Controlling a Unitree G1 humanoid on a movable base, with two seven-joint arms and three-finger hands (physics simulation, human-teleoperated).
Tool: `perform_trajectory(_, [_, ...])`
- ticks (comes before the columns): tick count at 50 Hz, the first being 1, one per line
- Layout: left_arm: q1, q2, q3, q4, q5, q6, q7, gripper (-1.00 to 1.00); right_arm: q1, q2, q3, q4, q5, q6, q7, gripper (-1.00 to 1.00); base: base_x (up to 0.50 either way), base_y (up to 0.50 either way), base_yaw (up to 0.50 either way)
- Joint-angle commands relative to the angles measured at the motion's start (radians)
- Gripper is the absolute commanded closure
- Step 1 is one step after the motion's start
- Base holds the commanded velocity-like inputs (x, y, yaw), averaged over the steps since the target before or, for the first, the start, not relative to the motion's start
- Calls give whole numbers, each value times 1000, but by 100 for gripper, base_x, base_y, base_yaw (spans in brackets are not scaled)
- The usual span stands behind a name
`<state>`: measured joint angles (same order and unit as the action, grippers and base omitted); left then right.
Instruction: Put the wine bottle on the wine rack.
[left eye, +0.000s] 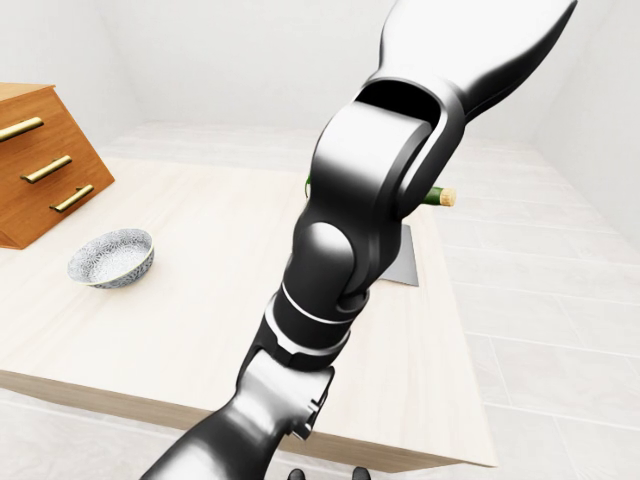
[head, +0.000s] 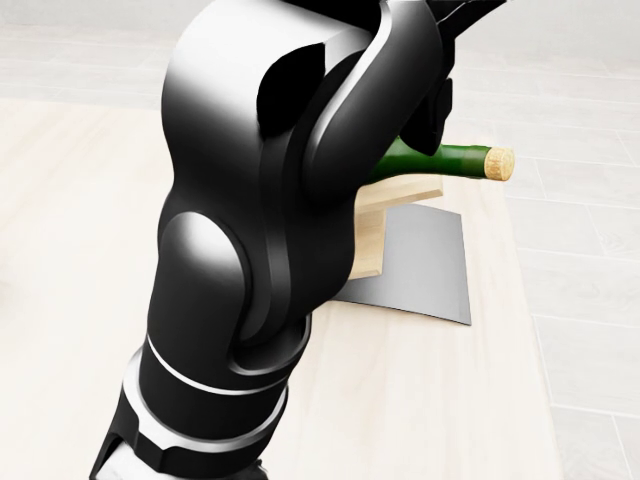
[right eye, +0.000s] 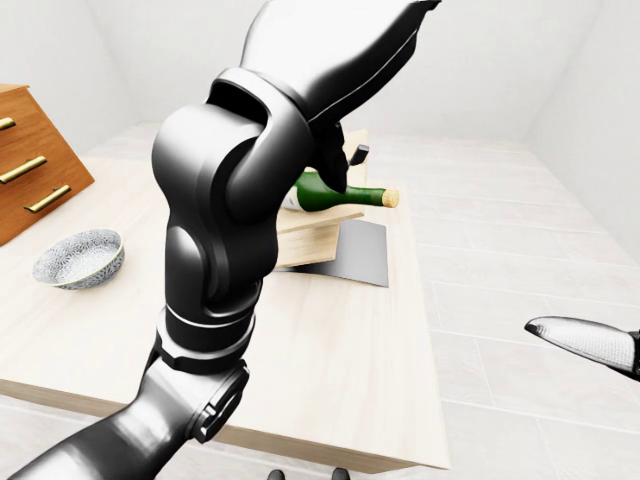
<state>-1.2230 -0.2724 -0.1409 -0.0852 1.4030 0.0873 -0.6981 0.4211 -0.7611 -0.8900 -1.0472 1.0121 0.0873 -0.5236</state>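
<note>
I see a patterned bowl (right eye: 78, 259) on the table (right eye: 330, 350), its inside in sight. The green wine bottle (right eye: 340, 194) lies level on the wooden rack (right eye: 310, 235), cork pointing right. My left arm (right eye: 225, 220) hides its hand; finger state unclear for both.

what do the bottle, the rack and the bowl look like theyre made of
Bottle: glossy dark green, probably glass, with a tan stopper that looks like cork. Rack: pale matte wood on a flat grey base, possibly metal. Bowl: blue-and-white patterned with a sheen, likely glazed ceramic.
</note>
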Motion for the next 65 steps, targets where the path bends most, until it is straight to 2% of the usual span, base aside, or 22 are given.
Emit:
perform_trajectory(1, [-3, 9, 2, -62, 33, 0, 0, -100, 18, 1, 15, 0, -15, 0, 0, -100, 0, 0, 0])
perform_trajectory(15, [-39, 31, 36, -97, 15, 0, 0, -100, 57, -6, 45, 0, -40, 0, 0, -100, 0, 0, 0])
perform_trajectory(22, [-28, 38, 38, -148, 11, 0, 0, -100, 100, -58, 62, 0, -52, 0, 0, -100, 0, 0, 0])
perform_trajectory(31, [-31, 71, 57, -207, -18, 0, 0, -100, 179, -132, 15, 0, -8, 0, 0, -100, 0, 0, 0])
perform_trajectory(35, [-21, 84, 47, -240, -7, 0, 0, -100, 185, -154, 10, 0, 2, -19, 0, -100, 0, 0, 0])
perform_trajectory(42, [-7, 95, 41, -272, 6, 0, 0, -100, 201, -172, -14, 0, 24, -38, 0, -100, 0, 0, 0])
perform_trajectory(52, [3, 114, 53, -311, 16, 0, 0, -100, 212, -179, -48, 0, 48, -45, 0, -100, 0, 0, 0])
perform_trajectory(57, [20, 121, 57, -352, 27, 0, 0, -100, 235, -174, -46, 0, 39, -74, 0, -100, 0, 0, 0])
perform_trajectory(61, [32, 121, 55, -376, 31, 0, 0, -100, 273, -171, -19, 0, 5, -126, 0, -100, 0, 0, 0])
perform_trajectory(63, [38, 119, 61, -385, 25, 0, 0, -100, 299, -172, 8, 0, -27, -166, 0, -100, 0, 0, 0])
perform_trajectory(65, [42, 121, 60, -393, 24, 0, 0, -100, 329, -177, 47, 0, -70, -175, 0, -100, 0, 0, 0])
